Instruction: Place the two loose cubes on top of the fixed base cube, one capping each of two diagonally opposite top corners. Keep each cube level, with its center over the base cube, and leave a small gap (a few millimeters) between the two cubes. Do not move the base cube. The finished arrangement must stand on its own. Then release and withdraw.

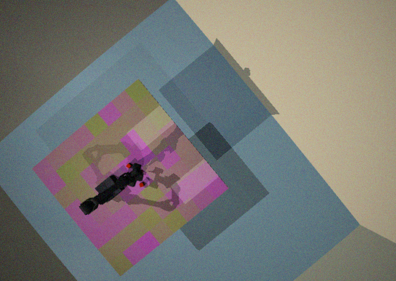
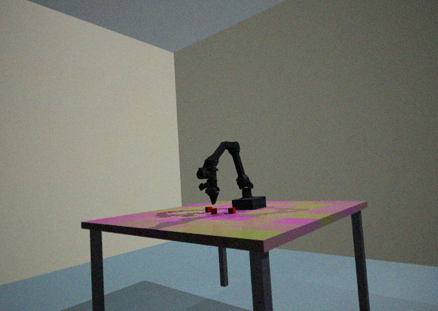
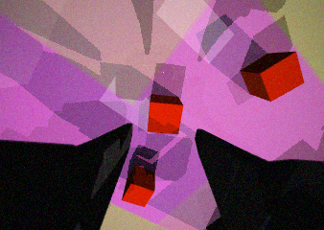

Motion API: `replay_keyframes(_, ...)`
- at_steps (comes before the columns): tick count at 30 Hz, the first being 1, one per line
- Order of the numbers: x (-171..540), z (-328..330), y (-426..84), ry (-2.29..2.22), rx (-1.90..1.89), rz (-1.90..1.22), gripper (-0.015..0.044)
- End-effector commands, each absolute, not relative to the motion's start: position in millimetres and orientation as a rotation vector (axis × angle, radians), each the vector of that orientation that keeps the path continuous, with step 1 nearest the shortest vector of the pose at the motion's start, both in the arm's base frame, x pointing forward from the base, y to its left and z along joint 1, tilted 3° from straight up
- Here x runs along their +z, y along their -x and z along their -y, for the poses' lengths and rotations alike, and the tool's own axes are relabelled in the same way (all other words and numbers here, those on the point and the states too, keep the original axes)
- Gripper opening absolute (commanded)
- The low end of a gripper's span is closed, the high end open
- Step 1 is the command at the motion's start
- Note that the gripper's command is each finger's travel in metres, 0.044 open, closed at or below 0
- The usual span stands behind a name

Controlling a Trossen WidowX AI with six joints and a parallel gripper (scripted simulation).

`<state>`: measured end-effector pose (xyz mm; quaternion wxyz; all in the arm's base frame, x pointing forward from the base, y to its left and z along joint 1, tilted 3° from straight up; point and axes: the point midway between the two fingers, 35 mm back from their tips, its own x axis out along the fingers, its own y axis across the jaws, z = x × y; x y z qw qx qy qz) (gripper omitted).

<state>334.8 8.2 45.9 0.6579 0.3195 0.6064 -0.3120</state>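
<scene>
Held part-open above the table (image 1: 112,232) (image 2: 249,234) (image 3: 213,91), its fingers pointed down and nothing gripped, the black gripper (image 1: 137,172) (image 2: 213,203) (image 3: 164,130) is poised over a group of three red cubes. Directly below the fingertips, and framed just ahead of the gap between them in the wrist view, the middle cube (image 2: 214,211) (image 3: 165,116) is seen at table level; from overhead it is hidden by the arm. Toward the arm's base from the hand, the inner cube (image 1: 128,165) (image 2: 231,210) (image 3: 139,192) is set apart from it, while off to the hand's other side the outer cube (image 1: 142,184) (image 2: 208,209) (image 3: 272,78) is turned at an angle to the fingers. Which of the three is the fixed base cannot be told, as all are alike in color; no cube has been stacked. The approach to a first pick appears to be in hand, with the middle cube the likely target. For that, the fingers would need to be centered and squared to its sides, lowered straight down around it and closed, with both neighbors left untouched, before a level lift is made toward one corner of the base cube.
</scene>
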Motion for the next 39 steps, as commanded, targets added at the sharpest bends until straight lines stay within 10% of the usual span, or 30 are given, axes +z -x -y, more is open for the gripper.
replay_keyframes(1,36.5,-7.1,-334.6,-0.721,-0.712,-1.372,0.0265)
replay_keyframes(24,3.9,-6.2,-336.6,-0.72,-0.712,-1.372,0.0265)
replay_keyframes(30,3.9,-6.2,-336.6,-0.72,-0.712,-1.372,0.0107)
replay_keyframes(39,17.5,-6.7,-338.2,-0.721,-0.712,-1.372,0.0105)
